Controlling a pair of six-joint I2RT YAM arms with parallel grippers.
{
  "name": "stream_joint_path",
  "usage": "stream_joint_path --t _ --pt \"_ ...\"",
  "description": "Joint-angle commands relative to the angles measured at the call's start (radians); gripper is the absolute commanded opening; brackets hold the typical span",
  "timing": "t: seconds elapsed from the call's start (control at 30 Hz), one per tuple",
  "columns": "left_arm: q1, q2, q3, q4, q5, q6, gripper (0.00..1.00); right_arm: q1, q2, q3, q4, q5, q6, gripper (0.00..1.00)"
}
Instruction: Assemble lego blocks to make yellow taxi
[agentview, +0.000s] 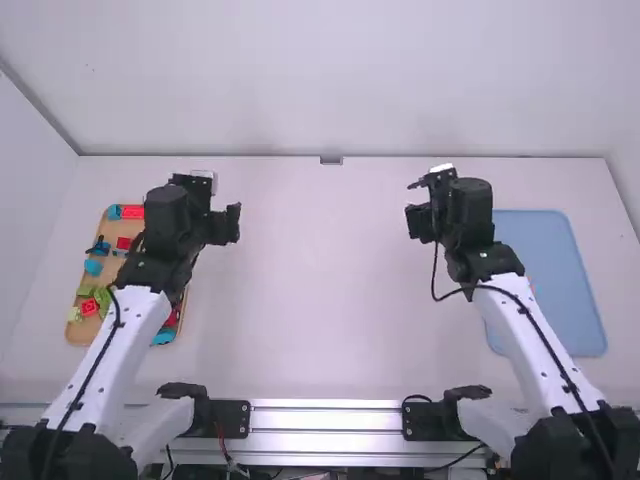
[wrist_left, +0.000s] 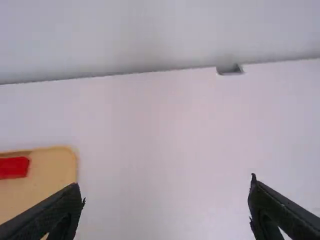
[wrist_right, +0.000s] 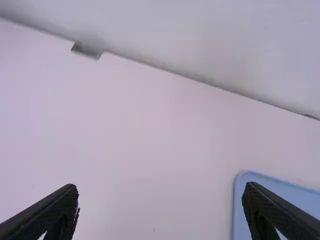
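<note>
My left gripper (agentview: 222, 205) is above the table beside the tan tray (agentview: 77, 331), partly covering it. In the left wrist view the left gripper (wrist_left: 167, 200) stands open with nothing between its fingers. Loose blocks lie in the tray: a red block (agentview: 131, 212), a teal block (agentview: 93, 267), green blocks (agentview: 103, 297) and others. A red block (wrist_left: 13, 167) shows at the tray's corner in the left wrist view. My right gripper (agentview: 420, 205) hangs over the table left of the blue tray (agentview: 550, 250); in the right wrist view the right gripper (wrist_right: 160, 202) is open and holds nothing.
The blue tray's edge (wrist_right: 239, 200) is near one right finger. A small grey bracket (agentview: 331, 160) sits at the table's far edge, against the back wall. White table surface (agentview: 320, 280) lies between the arms, with a metal rail (agentview: 325, 418) along the near side.
</note>
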Motion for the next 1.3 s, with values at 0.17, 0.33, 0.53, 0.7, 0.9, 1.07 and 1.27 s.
stream_joint_path --t 0.17,0.33,0.53,0.7,0.9,1.07,1.27 --pt "0.013 -0.145 -0.128 0.114 -0.045 -0.01 0.73 -0.124 -0.143 -0.131 0.112 -0.054 0.159 0.73" --pt "0.013 -0.253 -0.235 0.158 -0.045 -0.01 0.63 -0.159 -0.249 -0.238 0.175 -0.054 0.188 0.63" --pt "0.013 -0.384 -0.366 0.158 -0.045 -0.01 0.49 -0.159 -0.379 -0.368 0.175 -0.054 0.188 0.5" --pt "0.013 -0.505 -0.488 0.158 -0.045 -0.01 0.37 -0.159 -0.501 -0.49 0.175 -0.054 0.188 0.37" --pt "0.013 -0.632 -0.615 0.158 -0.045 -0.01 0.25 -0.159 -0.632 -0.62 0.175 -0.054 0.188 0.24" --pt "0.013 -0.729 -0.712 0.158 -0.045 -0.01 0.15 -0.159 -0.734 -0.723 0.175 -0.054 0.188 0.14" --pt "0.013 -0.835 -0.818 0.158 -0.045 -0.01 0.04 -0.159 -0.849 -0.838 0.175 -0.054 0.188 0.03"
